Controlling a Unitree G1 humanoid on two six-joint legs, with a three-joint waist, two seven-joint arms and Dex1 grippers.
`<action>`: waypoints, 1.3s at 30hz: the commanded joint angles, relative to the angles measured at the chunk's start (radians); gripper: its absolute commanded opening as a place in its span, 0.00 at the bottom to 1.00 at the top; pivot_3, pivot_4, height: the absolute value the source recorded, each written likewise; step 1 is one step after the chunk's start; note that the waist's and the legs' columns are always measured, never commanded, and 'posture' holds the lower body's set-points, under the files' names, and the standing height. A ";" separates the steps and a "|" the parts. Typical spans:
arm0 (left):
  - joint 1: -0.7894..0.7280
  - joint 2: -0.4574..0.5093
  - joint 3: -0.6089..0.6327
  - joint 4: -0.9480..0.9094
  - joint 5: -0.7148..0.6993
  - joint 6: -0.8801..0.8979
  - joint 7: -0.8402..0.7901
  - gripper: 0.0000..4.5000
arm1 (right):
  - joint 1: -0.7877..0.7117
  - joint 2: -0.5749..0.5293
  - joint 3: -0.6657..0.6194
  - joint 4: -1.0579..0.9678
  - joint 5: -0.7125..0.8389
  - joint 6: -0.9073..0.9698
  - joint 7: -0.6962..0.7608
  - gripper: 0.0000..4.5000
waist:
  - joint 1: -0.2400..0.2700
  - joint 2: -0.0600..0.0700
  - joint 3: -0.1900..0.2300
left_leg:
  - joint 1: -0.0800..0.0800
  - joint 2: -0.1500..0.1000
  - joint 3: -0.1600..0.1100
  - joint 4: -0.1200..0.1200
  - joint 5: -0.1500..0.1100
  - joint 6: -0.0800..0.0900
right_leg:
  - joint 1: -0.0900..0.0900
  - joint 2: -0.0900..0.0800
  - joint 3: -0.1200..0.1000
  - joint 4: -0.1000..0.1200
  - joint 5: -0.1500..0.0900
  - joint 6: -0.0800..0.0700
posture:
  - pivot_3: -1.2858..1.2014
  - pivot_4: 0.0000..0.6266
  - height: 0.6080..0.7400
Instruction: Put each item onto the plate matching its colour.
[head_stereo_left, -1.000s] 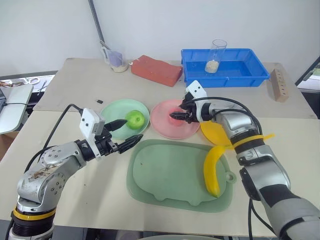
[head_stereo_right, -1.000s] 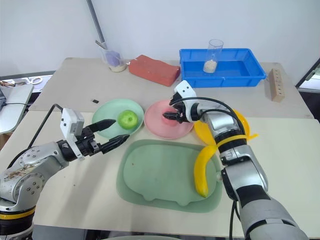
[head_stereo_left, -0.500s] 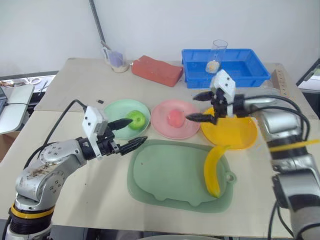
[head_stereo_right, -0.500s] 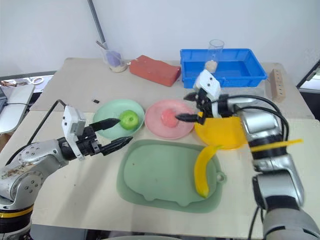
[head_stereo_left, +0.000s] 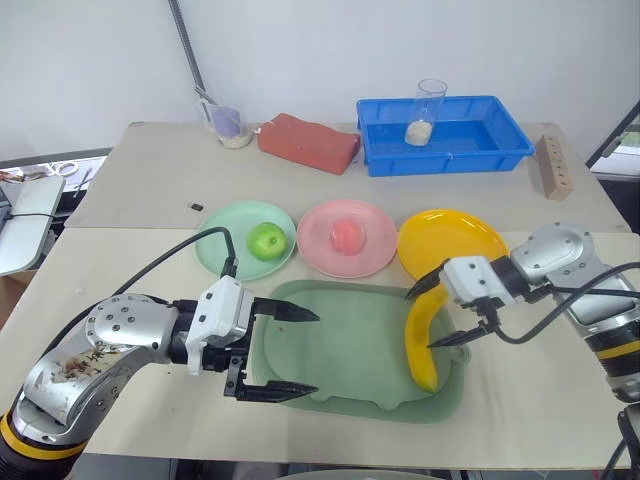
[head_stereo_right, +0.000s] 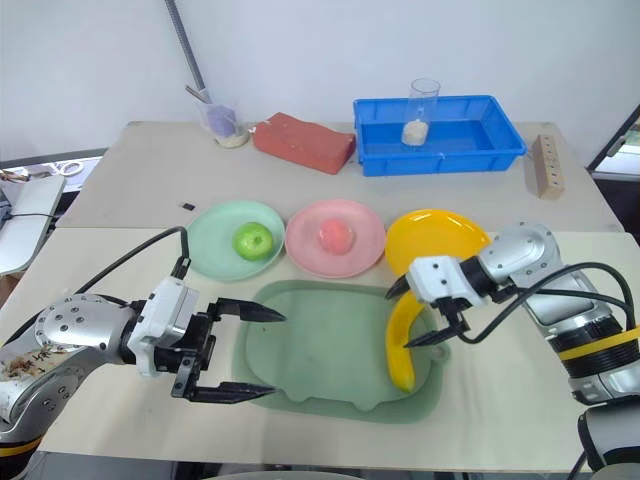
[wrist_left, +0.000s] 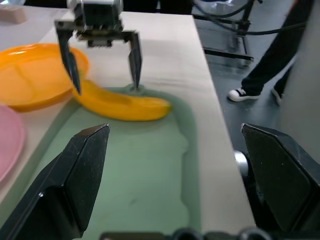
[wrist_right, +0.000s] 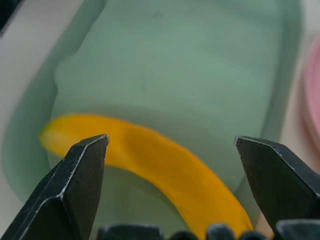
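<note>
Apple (head_stereo_left: 266, 240) on left plate (head_stereo_left: 216, 251); peach (head_stereo_left: 346, 235) on middle plate (head_stereo_left: 376, 252); banana (head_stereo_left: 421, 336) in tray (head_stereo_left: 340, 360), right side

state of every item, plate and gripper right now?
apple: on green plate
peach: on pink plate
banana: lying on tray, not yet placed
yellow plate: empty
left gripper: open, empty, over tray
right gripper: open, straddling banana, not gripping
glass: upright in blue bin
</note>
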 joint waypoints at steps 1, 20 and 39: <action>0.004 0.005 0.012 -0.018 0.005 -0.021 0.005 1.00 | -0.075 0.013 0.053 0.074 -0.032 -0.188 0.049 0.99 | -0.001 0.000 0.000 | 0.000 0.000 0.000 0.000 0.000 0.000 | 0.000 0.000 0.000 0.000 0.000 0.000 | 0.52 0.24 1.00; 0.020 0.000 0.004 -0.039 0.019 -0.020 0.065 1.00 | -0.217 -0.015 0.356 0.235 0.012 -0.420 0.049 0.59 | 0.009 0.001 -0.002 | 0.002 0.001 0.002 0.000 -0.001 0.002 | 0.003 0.000 0.002 0.001 0.000 -0.001 | 0.52 0.24 1.00; -0.223 -0.227 0.001 0.142 -0.039 0.078 0.320 1.00 | -0.244 -0.045 -0.045 0.307 0.050 0.282 -0.211 0.28 | 0.016 -0.001 -0.003 | 0.001 0.001 0.002 0.004 -0.001 0.002 | 0.003 -0.001 0.001 0.001 0.000 -0.001 | 0.52 0.24 1.00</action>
